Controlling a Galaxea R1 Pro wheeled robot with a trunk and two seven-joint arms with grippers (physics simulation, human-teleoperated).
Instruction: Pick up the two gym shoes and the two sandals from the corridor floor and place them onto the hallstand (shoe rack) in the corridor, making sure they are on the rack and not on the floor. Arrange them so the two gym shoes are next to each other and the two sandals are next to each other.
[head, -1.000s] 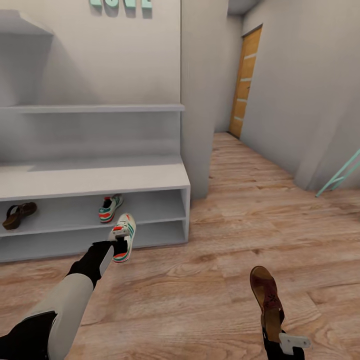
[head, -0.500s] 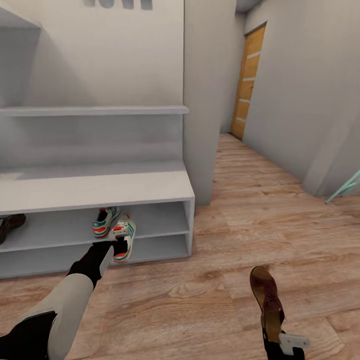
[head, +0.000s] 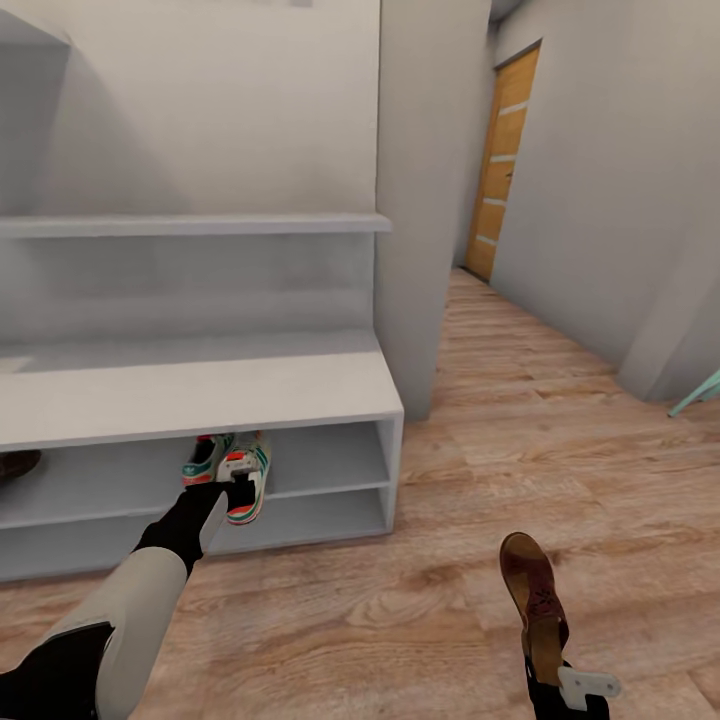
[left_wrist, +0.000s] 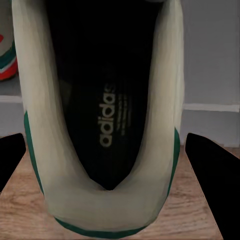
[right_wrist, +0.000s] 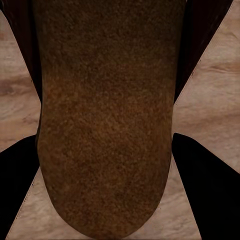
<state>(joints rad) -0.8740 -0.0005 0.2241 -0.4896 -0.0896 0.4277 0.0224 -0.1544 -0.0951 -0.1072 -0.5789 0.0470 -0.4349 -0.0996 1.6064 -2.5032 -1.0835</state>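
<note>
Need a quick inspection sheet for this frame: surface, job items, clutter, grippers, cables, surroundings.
Surface: wood-plank corridor floor.
Job's things: one gym shoe sits on the hallstand upper shoe shelf; second gym shoe is held at that shelf; one sandal is held over the floor; a dark item at the shelf's far end is cut off, unclear.
Clutter: nothing seen.
Grippers: left gripper shut on the second gym shoe; right gripper shut on the sandal.
Cables: nothing seen.
Surroundings: grey walls, orange door.

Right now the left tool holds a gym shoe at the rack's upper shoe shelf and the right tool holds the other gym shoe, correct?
Not quite. The right tool holds a sandal, not a gym shoe; the right wrist view shows its brown footbed. The left tool does hold a gym shoe at the rack.
</note>
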